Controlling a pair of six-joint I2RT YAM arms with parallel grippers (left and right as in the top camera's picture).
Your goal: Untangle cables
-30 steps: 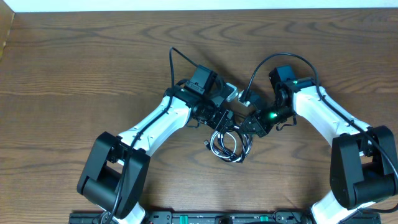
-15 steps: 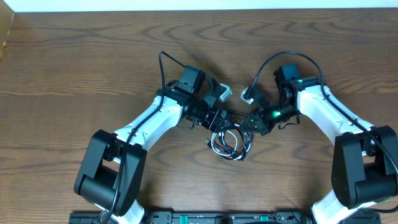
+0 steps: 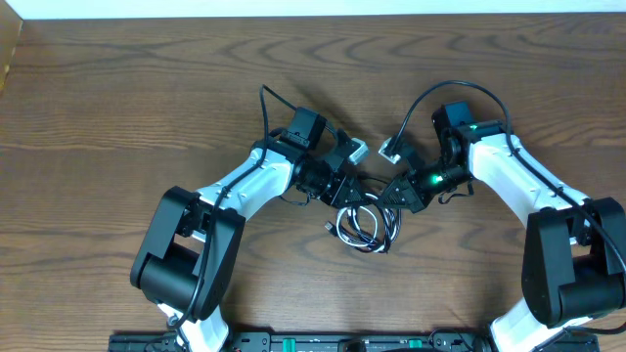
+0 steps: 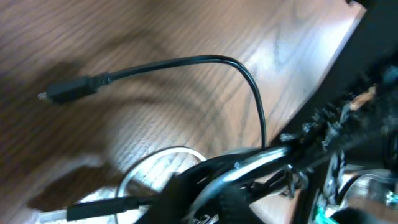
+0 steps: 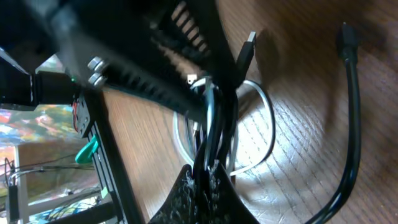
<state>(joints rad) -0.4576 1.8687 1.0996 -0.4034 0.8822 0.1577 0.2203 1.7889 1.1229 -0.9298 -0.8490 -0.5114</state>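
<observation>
Because the left claw (image 3: 342,188) sits right at the cables (image 3: 364,227), its grip too blurred to tell, pulling, with the right claw (image 3: 393,196) shut empty beside the strands, could cinch the tangle tighter; both arms crowd the coil lying near their tips on the table (image 3: 117,98), one black plug (image 4: 62,92) trailing free.

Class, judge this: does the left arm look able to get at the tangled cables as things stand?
Likely yes: the cables lie right by the left arm's fingers with nothing between, though the right arm's fingers crowd in close.
</observation>
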